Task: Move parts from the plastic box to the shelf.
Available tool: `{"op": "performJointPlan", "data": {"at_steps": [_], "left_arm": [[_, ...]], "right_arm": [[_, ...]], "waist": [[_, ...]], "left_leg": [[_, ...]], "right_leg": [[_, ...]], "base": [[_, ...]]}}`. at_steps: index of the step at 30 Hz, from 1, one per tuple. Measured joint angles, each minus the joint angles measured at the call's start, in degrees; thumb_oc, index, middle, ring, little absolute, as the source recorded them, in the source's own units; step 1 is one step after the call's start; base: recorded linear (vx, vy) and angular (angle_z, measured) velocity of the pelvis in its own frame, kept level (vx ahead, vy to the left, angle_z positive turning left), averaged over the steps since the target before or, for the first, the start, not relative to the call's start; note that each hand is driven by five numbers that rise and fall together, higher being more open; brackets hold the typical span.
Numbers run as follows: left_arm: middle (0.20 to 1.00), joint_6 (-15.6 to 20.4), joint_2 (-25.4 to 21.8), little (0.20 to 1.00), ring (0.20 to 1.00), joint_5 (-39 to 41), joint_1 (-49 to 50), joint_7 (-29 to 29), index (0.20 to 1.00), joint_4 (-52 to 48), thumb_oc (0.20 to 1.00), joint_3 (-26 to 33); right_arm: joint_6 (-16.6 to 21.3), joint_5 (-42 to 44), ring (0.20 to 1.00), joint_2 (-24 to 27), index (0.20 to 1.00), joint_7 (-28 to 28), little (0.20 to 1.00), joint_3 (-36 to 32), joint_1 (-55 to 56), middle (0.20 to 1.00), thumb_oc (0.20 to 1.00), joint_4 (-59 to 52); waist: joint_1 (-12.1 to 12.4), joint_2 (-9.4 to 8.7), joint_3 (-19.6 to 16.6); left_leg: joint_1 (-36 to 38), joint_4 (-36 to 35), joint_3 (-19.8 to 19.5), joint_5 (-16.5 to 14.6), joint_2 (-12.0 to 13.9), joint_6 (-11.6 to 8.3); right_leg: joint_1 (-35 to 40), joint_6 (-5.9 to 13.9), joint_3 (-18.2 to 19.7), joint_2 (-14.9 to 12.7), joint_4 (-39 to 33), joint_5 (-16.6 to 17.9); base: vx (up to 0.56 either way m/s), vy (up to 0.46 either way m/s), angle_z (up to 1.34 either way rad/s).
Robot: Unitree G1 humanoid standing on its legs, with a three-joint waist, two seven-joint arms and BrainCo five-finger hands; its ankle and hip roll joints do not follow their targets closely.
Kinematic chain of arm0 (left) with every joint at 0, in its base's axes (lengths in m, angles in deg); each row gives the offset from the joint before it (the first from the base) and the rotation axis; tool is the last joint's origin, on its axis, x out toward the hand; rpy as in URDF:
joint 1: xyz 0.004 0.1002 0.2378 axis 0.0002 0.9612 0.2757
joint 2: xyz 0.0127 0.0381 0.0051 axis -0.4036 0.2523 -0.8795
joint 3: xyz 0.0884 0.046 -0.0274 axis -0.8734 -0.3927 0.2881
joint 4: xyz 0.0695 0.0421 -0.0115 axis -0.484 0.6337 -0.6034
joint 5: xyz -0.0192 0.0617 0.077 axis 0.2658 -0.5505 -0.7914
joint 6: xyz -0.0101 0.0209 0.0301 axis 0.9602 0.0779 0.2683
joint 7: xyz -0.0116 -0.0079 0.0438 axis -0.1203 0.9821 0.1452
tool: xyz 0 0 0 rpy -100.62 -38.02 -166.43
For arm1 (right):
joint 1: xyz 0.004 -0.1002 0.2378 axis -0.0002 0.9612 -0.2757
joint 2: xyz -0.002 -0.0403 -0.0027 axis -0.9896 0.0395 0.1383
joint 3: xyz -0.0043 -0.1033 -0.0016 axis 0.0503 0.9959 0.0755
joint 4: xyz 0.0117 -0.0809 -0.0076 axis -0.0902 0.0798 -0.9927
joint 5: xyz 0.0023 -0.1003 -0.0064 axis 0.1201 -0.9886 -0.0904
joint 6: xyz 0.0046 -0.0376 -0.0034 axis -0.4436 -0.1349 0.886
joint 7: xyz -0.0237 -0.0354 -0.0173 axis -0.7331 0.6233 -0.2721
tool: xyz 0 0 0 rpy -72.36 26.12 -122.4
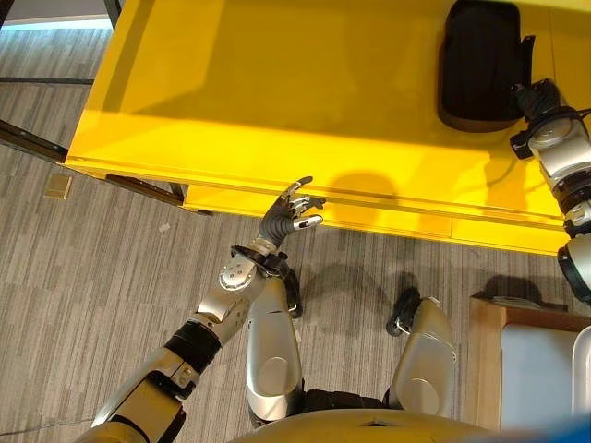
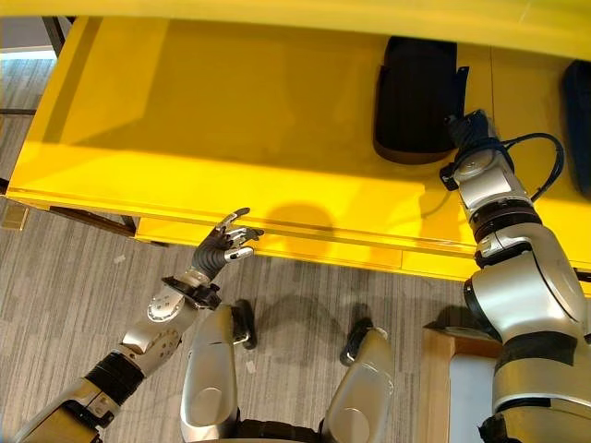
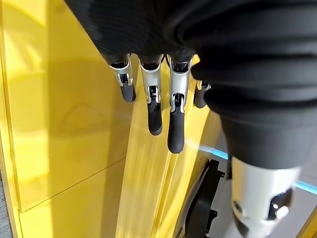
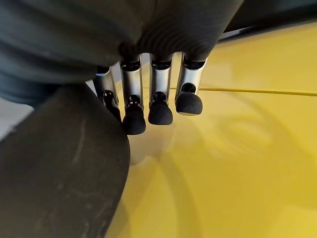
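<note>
A black part lies flat on the yellow shelf, towards its far right. The part is dark and matte, an upright oblong with rounded corners and a small tab jutting from its right edge. In the right wrist view its broad, curved, scuffed surface shows close up. The shelf is a smooth, glossy yellow board with a lower yellow lip along its front edge.

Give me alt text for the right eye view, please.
The robot's right hand reaches onto a yellow shelf beside a black part lying there. Its left hand hovers open at the shelf's front edge, above grey striped flooring.
</note>
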Motion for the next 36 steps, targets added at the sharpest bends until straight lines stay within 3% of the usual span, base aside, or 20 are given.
{"op": "performJointPlan", "data": {"at_steps": [18,27,36], "left_arm": [[1.0,0.3,-0.7,1.0,1.0,0.2,0.9,-1.2,1.0,-0.4,1.0,0.4],[1.0,-0.2,-0.6,1.0,1.0,0.2,0.6,-0.9,1.0,-0.4,1.0,0.5],[1.0,-0.2,-0.8,1.0,1.0,0.3,0.5,-0.5,1.0,-0.4,1.0,0.4]], "right_arm": [[0.6,-0.8,0.2,-0.1,0.2,1.0,0.2,-5.5,7.1,0.2,0.2,-9.5],[1.0,-5.3,0.2,-0.1,0.2,4.8,0.2,-5.6,8.5,0.2,0.2,-8.8],[1.0,-7.6,0.2,0.0,0.2,4.9,0.2,-5.6,8.6,0.2,0.2,-8.1]], "waist": [[-0.9,-0.23,0.1],[-0.9,-0.44,0.1],[-0.9,-0.46,0.1]], "left_leg": [[0.9,-2.3,1.2,0.8,-0.1,-0.01],[1.1,-2.3,1.2,0.8,-0.1,0.01],[0.8,-2.3,1.1,0.9,-0.2,0.05]], "right_leg": [[0.4,0.1,0.0,0.8,-2.7,1.4],[0.5,0.08,0.2,0.9,-2.6,1.4],[0.4,0.15,0.1,0.9,-2.8,1.5]], "base": [[0.01,0.001,-0.01],[0.0,0.0,0.0],[0.0,0.0,0.0]]}}
